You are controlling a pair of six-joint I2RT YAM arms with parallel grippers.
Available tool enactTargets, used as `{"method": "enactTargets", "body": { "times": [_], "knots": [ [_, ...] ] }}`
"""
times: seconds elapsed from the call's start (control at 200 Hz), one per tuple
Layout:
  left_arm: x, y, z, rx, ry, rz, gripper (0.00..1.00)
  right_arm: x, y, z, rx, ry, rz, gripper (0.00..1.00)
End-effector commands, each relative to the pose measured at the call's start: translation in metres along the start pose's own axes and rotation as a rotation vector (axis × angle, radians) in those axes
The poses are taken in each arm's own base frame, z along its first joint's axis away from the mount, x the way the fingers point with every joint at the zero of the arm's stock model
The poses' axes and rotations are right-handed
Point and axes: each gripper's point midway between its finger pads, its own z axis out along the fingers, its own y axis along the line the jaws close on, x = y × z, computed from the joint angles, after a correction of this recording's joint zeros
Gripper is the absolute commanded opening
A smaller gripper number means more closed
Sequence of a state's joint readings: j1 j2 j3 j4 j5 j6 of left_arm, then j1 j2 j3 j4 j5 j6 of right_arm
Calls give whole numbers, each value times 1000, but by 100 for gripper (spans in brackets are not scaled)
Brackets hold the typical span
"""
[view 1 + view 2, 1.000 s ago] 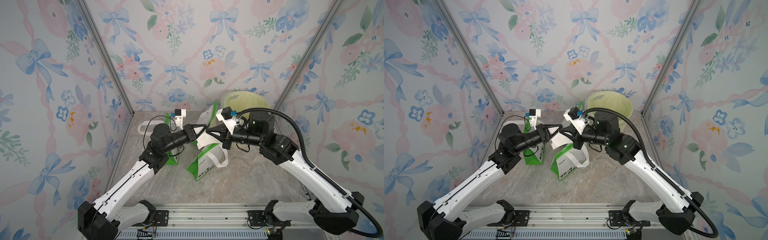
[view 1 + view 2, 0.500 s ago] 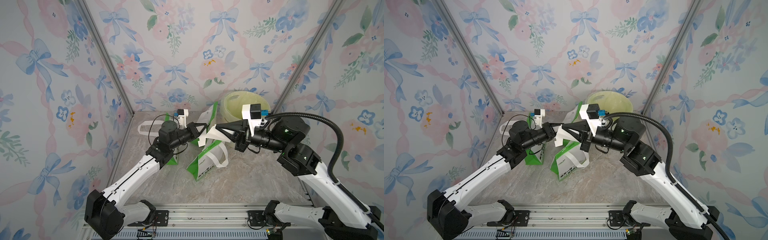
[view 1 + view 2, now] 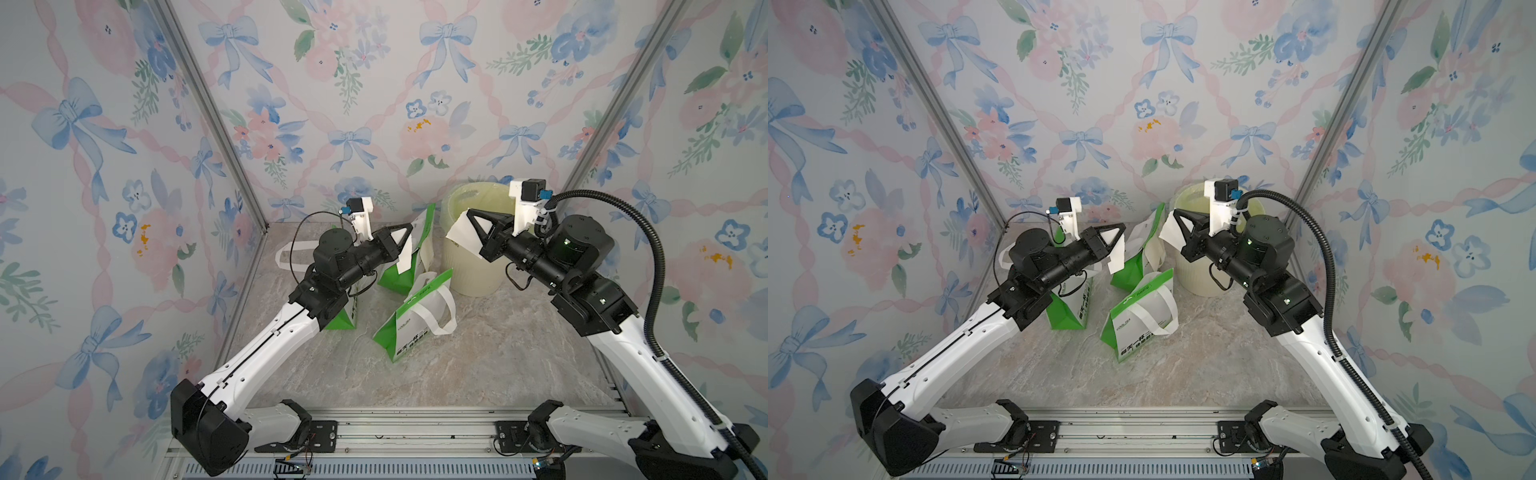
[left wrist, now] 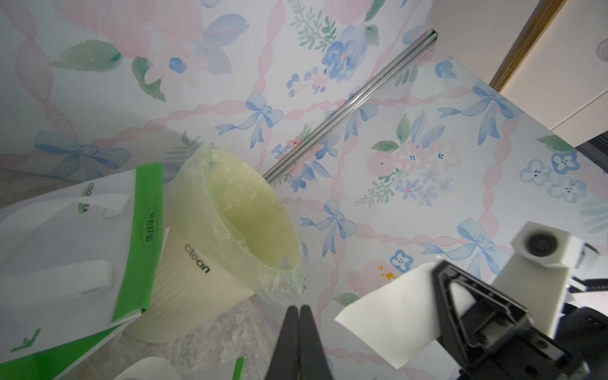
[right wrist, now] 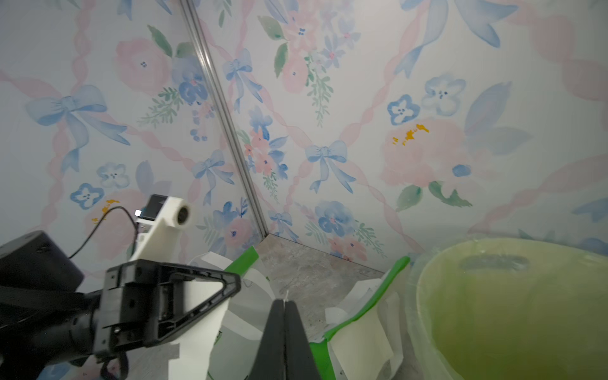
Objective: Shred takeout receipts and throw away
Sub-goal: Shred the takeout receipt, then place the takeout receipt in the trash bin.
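Observation:
One takeout receipt is torn into two white pieces. My left gripper (image 3: pixel 410 226) (image 3: pixel 1124 226) is shut on one piece (image 3: pixel 404 255) (image 5: pixel 197 332), which hangs in front of a standing green-and-white bag (image 3: pixel 424 243). My right gripper (image 3: pixel 468 212) (image 3: pixel 1174 212) is shut on the other piece (image 3: pixel 460 237) (image 4: pixel 388 316), held at the left rim of the pale green lined bin (image 3: pixel 478 266) (image 5: pixel 510 312). In each wrist view that arm's own jaws are pressed together (image 4: pixel 298 307) (image 5: pixel 285 301). Another white slip (image 5: pixel 358 342) lies against the bag beside the bin.
A second bag (image 3: pixel 415 328) stands mid-table with a white loop handle hanging down. A third bag (image 3: pixel 347 318) stands under my left forearm. Floral walls close in on three sides, and the bin stands in the back right corner.
The two grippers, tip to tip on one receipt a second ago, have pulled apart. The receipt tore in two, and the right gripper carried its piece right to the bin.

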State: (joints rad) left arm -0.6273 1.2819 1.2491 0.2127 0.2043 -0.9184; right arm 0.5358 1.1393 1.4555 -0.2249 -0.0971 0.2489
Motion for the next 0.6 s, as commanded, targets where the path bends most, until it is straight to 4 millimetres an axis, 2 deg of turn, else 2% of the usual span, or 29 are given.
{"method": "enactTargets", "body": {
  "times": [0.0,0.14,0.255,0.355,0.38,0.45,0.595],
  "knots": [
    [-9,-30,25,29,-56,172,0,2,-34,-10,135,16,49,0],
    [0,-57,75,88,-62,312,0,-1,-51,-27,200,17,32,0],
    [18,-66,121,123,-57,409,0,-2,-55,-41,230,15,16,0],
    [32,-65,156,138,-64,465,0,-2,-56,-54,246,10,8,0],
    [30,-69,161,147,-79,475,0,-2,-55,-58,250,7,7,0],
    [36,-62,182,131,-100,505,0,0,-55,-67,257,7,5,0],
    [35,-52,215,106,-161,514,0,5,-55,-83,269,1,10,0]
  ]
}}
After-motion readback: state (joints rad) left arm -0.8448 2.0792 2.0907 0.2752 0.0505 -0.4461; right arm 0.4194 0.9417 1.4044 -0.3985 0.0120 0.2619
